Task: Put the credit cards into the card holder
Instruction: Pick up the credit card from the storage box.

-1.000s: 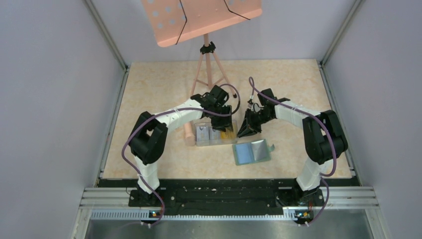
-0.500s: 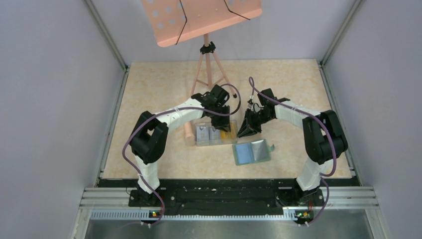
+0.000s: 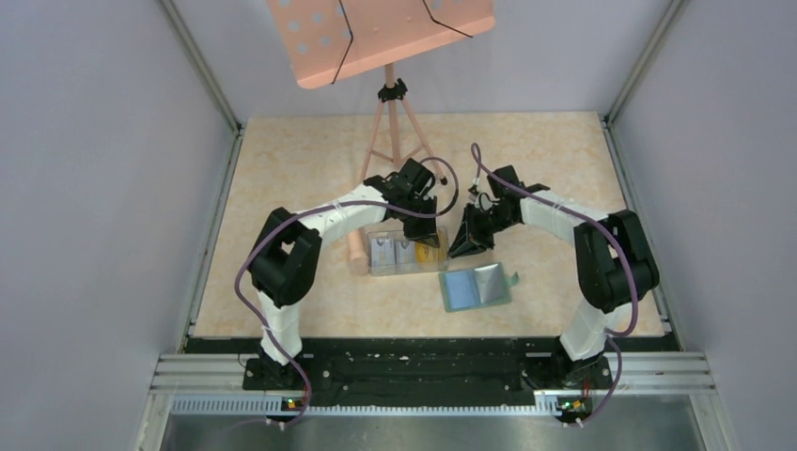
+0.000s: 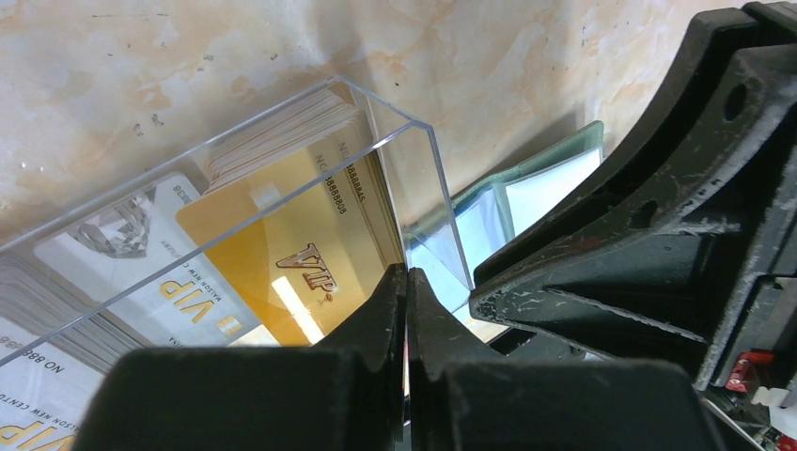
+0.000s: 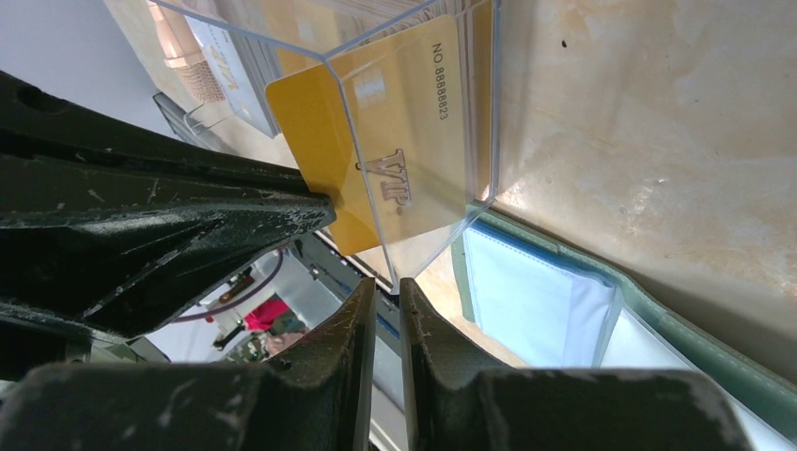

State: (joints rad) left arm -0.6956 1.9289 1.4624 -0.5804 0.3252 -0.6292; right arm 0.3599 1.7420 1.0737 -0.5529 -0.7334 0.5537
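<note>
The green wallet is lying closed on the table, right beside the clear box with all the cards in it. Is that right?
Almost. The green wallet is lying open, not closed: the top external view shows its pale blue and clear sleeves facing up. The rest holds: it lies on the table beside the clear box with the cards in it.

Left fingers (image 4: 376,324) — right fingers (image 5: 350,338) — pinched close

Change, earlier to now | left gripper (image 4: 406,280): jaws, apart one second earlier, are now pressed together on the edge of a gold card (image 4: 291,246) at the right end of the clear box (image 4: 428,178) | left arm (image 3: 287,258): elbow has shifted slightly to the right
</note>
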